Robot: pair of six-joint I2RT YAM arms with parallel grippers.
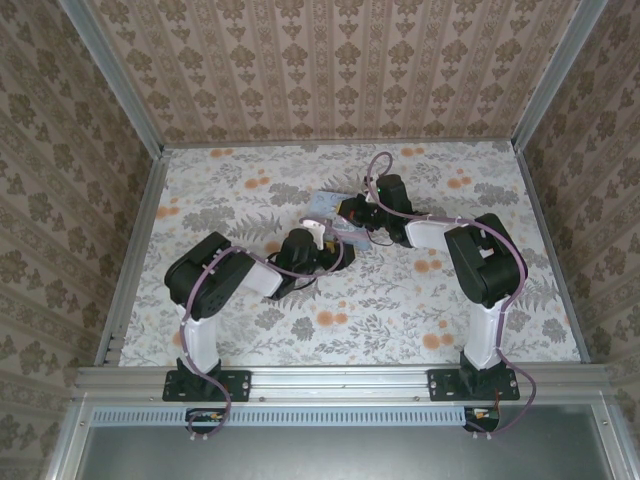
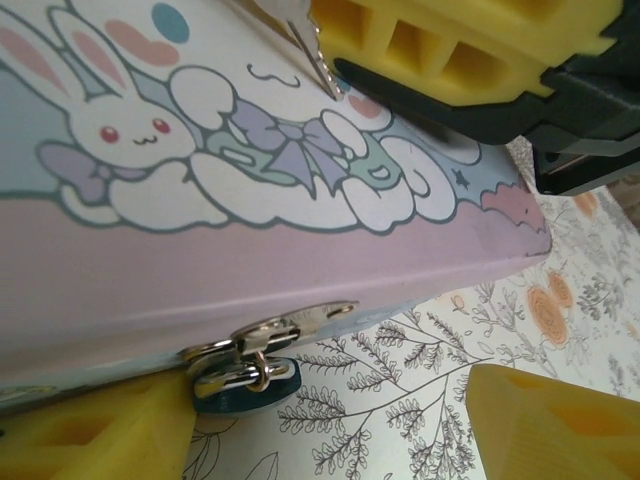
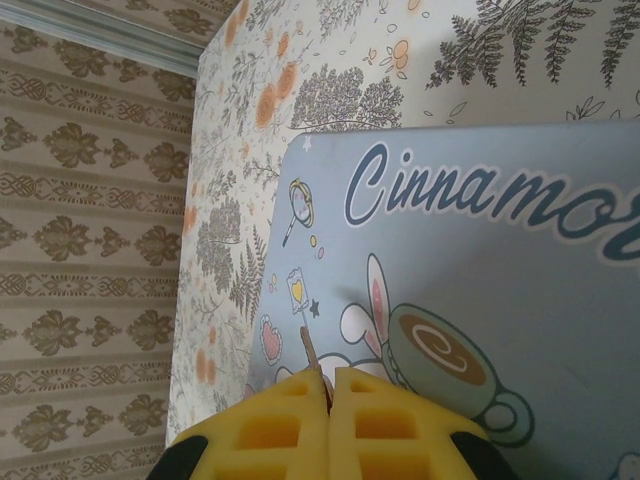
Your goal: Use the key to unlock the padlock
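The tiny dark blue padlock [image 2: 247, 388] hangs by its small metal shackle from the hasp on the front of a cartoon-print tin [image 2: 300, 250], just above the tablecloth. My left gripper [image 2: 330, 425] is open. One yellow finger [image 2: 90, 430] sits right beside the padlock and the other [image 2: 560, 425] stands well clear to the right. Above the lid my right gripper [image 3: 330, 378] is shut on the key [image 3: 311, 352], whose thin blade pokes out past the pads. From the left wrist view the key [image 2: 320, 60] points down at the lid. Both grippers, left [image 1: 312, 240] and right [image 1: 356, 212], meet at the tin [image 1: 330, 205].
The tin lies on a flowered tablecloth [image 1: 400, 300] near the table's middle. Patterned walls close off the back and both sides, with a metal rail [image 1: 135, 250] along the left edge. Open cloth lies in front of the tin and to the right.
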